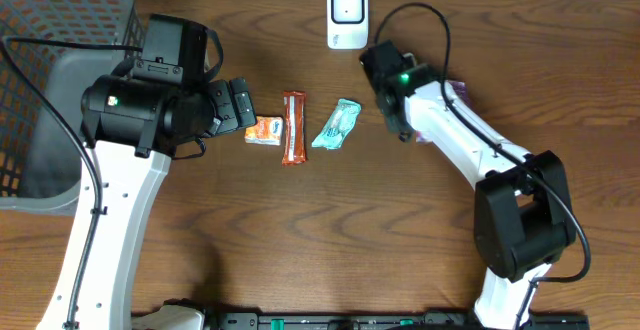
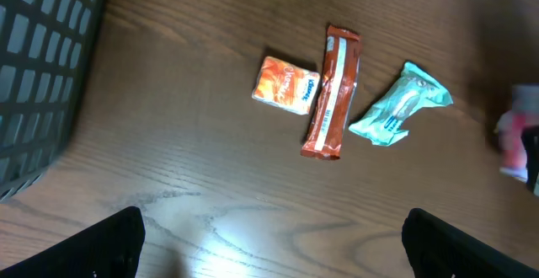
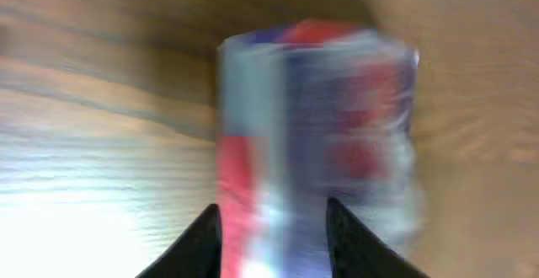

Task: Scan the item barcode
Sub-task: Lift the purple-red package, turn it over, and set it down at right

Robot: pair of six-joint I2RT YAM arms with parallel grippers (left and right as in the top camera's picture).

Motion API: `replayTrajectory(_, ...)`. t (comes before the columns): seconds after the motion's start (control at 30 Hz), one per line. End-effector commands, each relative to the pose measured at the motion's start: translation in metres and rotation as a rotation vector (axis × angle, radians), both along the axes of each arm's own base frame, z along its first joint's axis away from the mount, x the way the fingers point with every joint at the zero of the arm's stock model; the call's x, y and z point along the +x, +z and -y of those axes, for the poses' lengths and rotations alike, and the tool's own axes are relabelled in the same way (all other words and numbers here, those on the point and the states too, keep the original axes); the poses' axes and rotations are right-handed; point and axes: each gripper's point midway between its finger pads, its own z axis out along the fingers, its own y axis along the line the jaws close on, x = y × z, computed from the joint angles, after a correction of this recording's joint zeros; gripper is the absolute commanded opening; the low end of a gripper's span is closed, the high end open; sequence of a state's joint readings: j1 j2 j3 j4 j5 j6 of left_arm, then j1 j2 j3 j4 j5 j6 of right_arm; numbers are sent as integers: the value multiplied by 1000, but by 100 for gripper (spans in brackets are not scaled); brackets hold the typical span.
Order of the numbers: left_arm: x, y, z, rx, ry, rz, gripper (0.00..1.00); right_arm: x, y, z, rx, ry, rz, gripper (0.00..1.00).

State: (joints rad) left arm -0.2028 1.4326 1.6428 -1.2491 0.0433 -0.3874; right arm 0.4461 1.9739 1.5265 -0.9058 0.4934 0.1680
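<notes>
A red, white and blue packet (image 3: 316,135) hangs blurred above the wood, filling the right wrist view. My right gripper (image 3: 274,236) carries it, fingers partly closed, with the packet showing between and beyond both tips. From overhead the right gripper (image 1: 402,128) sits under its arm, and only a purple edge of the packet (image 1: 457,90) shows. The white scanner (image 1: 347,15) stands at the table's back edge. My left gripper (image 1: 240,105) hangs wide open, empty, left of the loose items; in its wrist view the left gripper (image 2: 271,244) is above bare wood.
An orange tissue pack (image 1: 264,130), a brown bar (image 1: 292,127) and a teal packet (image 1: 337,124) lie in a row mid-table. A grey wire basket (image 1: 60,30) fills the back left corner. A black cable loops near the scanner.
</notes>
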Motion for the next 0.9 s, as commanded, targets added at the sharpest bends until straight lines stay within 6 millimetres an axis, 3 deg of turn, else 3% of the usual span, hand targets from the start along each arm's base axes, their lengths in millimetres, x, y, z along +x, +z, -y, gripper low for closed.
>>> replayTrajectory(0.0,1,5,-2,6,-3,17,98,19,35,-22,115,10,52,41)
replayTrajectory(0.13,1,5,-2,5,-2,17,98,30,74,-19,179,3,70,50)
replayTrajectory(0.27,1,5,-2,5,-2,17,98,29,83,1,247,23,-3,52)
replayTrajectory(0.37,1,5,-2,5,-2,17,98,21,72,28,312,-39,-80,53)
replayTrajectory(0.5,1,5,-2,5,-2,17,98,9,50,49,505,-28,-198,63)
replayTrajectory(0.63,1,5,-2,5,-2,17,98,4,29,74,665,-76,-224,61)
replayTrajectory(0.87,1,5,-2,6,-3,17,98,-2,-7,81,956,-43,-188,60)
